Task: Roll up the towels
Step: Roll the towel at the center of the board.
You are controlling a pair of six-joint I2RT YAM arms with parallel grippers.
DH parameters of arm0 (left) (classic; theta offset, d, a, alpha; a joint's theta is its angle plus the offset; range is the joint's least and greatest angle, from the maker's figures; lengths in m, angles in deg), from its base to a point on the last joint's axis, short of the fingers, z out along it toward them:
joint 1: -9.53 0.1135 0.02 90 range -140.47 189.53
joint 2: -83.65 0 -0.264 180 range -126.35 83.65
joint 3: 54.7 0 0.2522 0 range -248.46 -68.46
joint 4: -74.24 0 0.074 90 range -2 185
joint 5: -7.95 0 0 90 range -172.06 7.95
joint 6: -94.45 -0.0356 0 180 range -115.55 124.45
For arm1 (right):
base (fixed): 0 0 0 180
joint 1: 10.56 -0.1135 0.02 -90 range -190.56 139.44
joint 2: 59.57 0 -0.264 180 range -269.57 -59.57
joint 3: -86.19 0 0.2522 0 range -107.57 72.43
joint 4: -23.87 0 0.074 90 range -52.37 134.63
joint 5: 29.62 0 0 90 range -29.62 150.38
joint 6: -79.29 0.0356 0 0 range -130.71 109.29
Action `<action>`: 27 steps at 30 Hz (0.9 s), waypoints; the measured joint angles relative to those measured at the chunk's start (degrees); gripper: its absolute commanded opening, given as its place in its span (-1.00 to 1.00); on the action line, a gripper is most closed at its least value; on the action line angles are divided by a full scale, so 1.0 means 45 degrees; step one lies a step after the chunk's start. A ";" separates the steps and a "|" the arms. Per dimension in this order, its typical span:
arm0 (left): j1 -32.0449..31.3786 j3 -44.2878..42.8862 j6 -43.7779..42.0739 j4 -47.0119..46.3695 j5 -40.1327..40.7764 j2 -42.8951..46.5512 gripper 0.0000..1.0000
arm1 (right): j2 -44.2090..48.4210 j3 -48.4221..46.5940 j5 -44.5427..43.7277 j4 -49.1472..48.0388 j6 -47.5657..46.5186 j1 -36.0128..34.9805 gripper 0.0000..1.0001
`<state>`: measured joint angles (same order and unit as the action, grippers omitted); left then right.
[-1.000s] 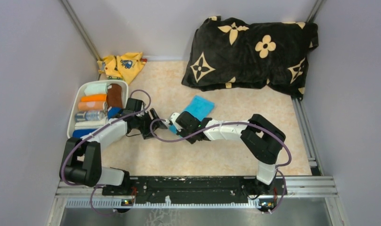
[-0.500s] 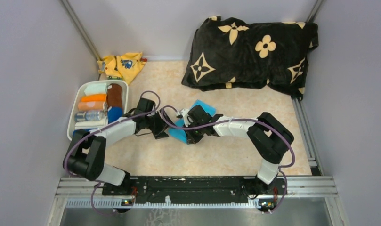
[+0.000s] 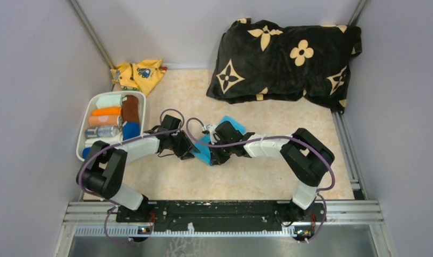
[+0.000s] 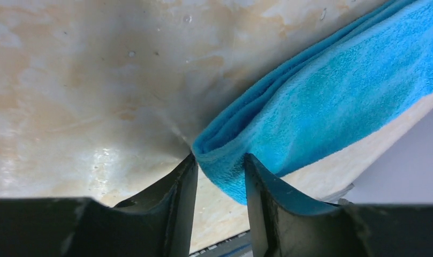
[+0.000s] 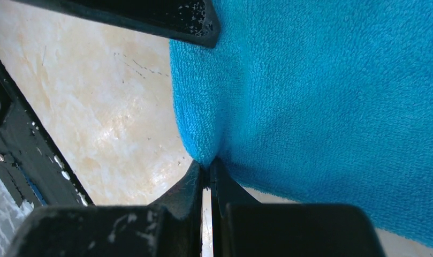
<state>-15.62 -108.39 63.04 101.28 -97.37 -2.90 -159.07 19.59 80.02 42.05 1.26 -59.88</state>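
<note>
A blue towel (image 3: 222, 128) lies folded at mid table. My right gripper (image 3: 213, 156) is shut, pinching the towel's near edge; in the right wrist view its jaws (image 5: 207, 163) meet on a fold of the towel (image 5: 321, 80). My left gripper (image 3: 189, 151) is at the towel's left corner. In the left wrist view its jaws (image 4: 219, 160) stand narrow, touching both sides of the folded corner of the towel (image 4: 321, 91). A left finger (image 5: 150, 19) shows at the top of the right wrist view.
A white bin (image 3: 118, 93) with several rolled towels stands at the left. A yellow cloth (image 3: 139, 74) lies at the back left corner. A black flowered blanket (image 3: 286, 56) fills the back right. A metal rail (image 3: 345, 144) runs along the right edge.
The right gripper has dragged the towel's near edge toward the front. The left gripper has moved slightly right, to the towel's left corner.
</note>
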 measured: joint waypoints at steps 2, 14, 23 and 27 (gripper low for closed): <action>0.0005 -0.0121 -0.0005 -0.0010 0.0185 -0.0287 -0.29 | 0.0034 0.0107 0.0053 -0.0092 0.0044 0.0000 -1.00; -0.0058 -0.0704 -0.0466 0.0578 0.1321 -0.0476 -0.49 | 0.0253 0.0413 0.1695 -0.0855 0.0617 0.0423 -1.00; 0.0131 -0.0874 -0.1443 0.1637 0.2200 0.1219 0.14 | -0.0160 0.0748 0.4765 -0.2157 0.2671 0.2093 -1.00; 0.0539 -0.0869 -0.2089 0.1962 0.2195 0.2103 0.26 | -0.0772 0.1185 0.5994 -0.3439 0.4065 0.2603 -1.00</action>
<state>-13.19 -112.30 53.64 110.11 -87.49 6.57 -162.55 24.93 106.99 26.58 19.55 -48.16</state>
